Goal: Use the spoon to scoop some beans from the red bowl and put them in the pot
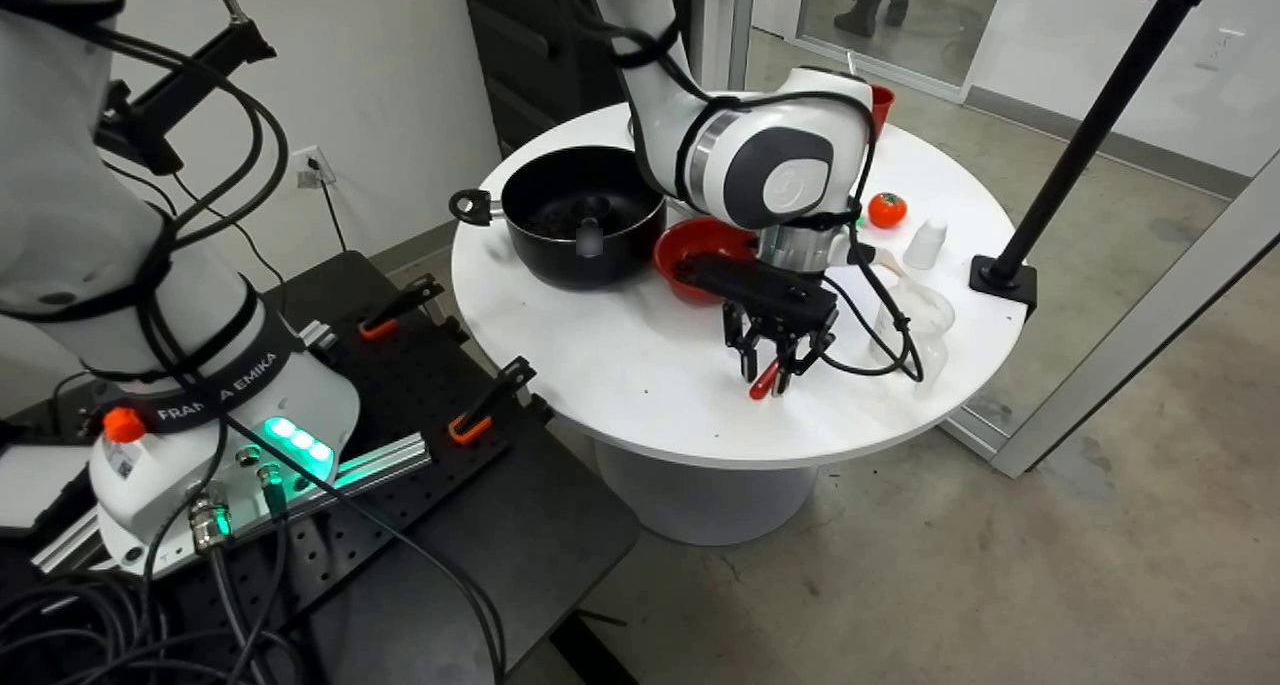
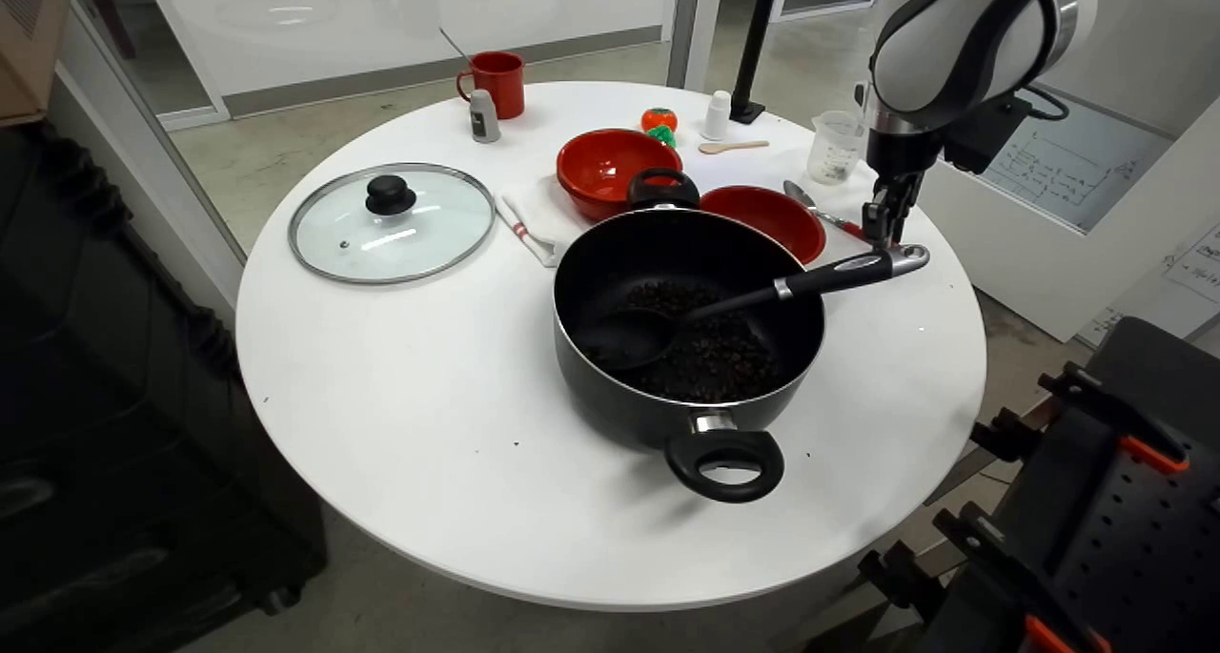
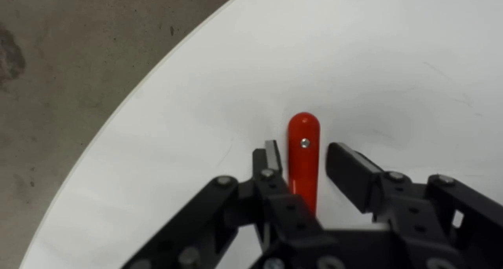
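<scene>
Nearest in an exterior view stands the pot point(image 2: 620, 410), beans point(image 2: 729, 362) inside and a ladle point(image 2: 820, 279) leaning over its rim. Just behind sits the red bowl point(image 2: 777, 218), its contents unclear. Past the bowl, the spoon point(image 2: 843, 224) lies on the white table point(image 2: 410, 424); the gripper point(image 3: 305, 156) is parted around its red handle, a finger on either side, a gap showing beside one. Farther back: a clear beaker point(image 2: 837, 148), a tomato point(image 2: 659, 119), a red mug point(image 2: 498, 83).

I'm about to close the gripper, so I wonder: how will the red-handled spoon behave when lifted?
The spoon is probably stiff, given its silvery head and solid-looking handle. It may droop head-first, since the gripper straddles the handle near its end. The handle's glossy, rounded surface might let it twist.
</scene>
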Robot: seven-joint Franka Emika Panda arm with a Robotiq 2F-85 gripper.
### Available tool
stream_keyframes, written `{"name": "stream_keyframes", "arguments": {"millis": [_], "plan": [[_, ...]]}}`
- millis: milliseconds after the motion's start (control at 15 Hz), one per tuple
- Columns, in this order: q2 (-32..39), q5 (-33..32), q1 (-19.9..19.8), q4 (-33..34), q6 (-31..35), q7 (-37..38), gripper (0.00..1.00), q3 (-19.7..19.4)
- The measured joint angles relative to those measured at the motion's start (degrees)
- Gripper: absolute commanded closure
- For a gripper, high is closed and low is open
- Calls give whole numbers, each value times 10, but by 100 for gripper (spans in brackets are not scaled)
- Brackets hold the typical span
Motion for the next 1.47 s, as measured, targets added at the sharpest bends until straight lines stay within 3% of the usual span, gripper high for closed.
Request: {"name": "stream_keyframes", "arguments": {"millis": [267,867,1467], "plan": [[-1,7,-8,3,1,-1,1,8],[-86,112,-81,-28,2,-88,0,79],[-243,158,-77,-139,12,-148,0,87]]}}
